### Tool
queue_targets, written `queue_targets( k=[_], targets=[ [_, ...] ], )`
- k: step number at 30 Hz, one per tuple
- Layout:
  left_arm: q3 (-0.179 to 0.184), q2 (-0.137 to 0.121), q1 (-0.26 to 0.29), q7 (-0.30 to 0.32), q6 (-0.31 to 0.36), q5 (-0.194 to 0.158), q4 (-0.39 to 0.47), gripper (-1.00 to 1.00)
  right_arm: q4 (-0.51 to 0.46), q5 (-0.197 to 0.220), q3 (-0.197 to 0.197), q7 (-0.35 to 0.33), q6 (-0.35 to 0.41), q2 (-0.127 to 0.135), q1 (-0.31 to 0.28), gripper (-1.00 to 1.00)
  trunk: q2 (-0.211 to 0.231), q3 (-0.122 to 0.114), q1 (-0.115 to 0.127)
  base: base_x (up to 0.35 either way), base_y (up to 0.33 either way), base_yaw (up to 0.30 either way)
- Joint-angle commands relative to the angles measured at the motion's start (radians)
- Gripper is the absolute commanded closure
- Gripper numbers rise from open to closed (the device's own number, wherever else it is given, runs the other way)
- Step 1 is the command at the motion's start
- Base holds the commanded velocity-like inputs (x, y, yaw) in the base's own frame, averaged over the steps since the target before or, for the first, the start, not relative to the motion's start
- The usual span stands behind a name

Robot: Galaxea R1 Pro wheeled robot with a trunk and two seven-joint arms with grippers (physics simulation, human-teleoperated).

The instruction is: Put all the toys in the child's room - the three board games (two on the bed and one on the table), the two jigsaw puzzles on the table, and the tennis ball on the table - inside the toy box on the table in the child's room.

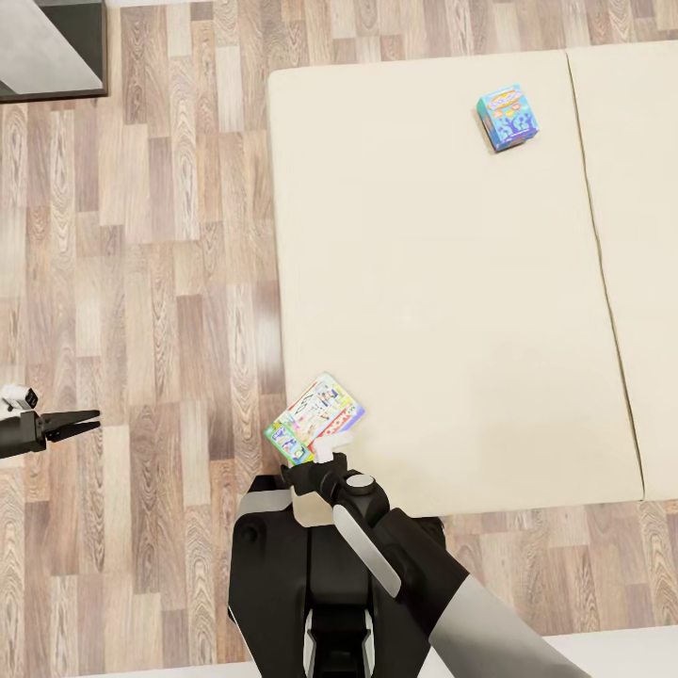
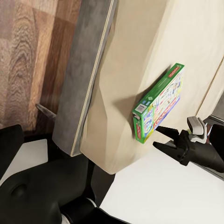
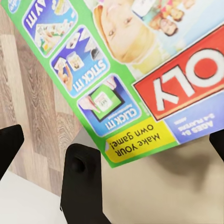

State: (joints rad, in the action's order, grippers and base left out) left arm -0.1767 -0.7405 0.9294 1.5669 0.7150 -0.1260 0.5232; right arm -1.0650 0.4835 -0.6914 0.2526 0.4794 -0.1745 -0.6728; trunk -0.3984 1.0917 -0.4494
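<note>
Hovering at the bed's [image 1: 424,282] near left corner, the right gripper [image 1: 331,450] has its fingers apart just short of the green board game [image 1: 314,418], whose long axis runs diagonally, far-right to near-left. The left gripper [image 1: 80,424], fingers wide apart, hangs well to the left over the floor; a second board game [image 1: 508,117] lies far across the bed.

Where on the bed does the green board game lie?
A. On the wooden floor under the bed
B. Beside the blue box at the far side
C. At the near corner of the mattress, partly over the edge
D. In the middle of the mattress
C: in the head view the green board game lies at the near corner of the bed, overhanging its edge, far from the blue box.
</note>
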Motion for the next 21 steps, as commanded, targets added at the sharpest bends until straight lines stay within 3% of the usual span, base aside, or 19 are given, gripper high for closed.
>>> queue_targets(
  k=[1,21],
  targets=[
    [0.000,0.000,0.000,0.004,0.011,0.000,0.000,-1.00,-0.001,0.010,-0.002,0.010,0.002,0.000,-0.001,-1.00,-0.002,0.001,-0.001,0.000,0.050,0.000],
    [0.000,0.000,0.000,0.004,0.011,0.000,0.000,-1.00,-0.001,0.010,-0.002,0.010,0.002,0.000,-0.001,-1.00,-0.002,0.001,-0.001,0.000,0.027,0.000]
  ],
)
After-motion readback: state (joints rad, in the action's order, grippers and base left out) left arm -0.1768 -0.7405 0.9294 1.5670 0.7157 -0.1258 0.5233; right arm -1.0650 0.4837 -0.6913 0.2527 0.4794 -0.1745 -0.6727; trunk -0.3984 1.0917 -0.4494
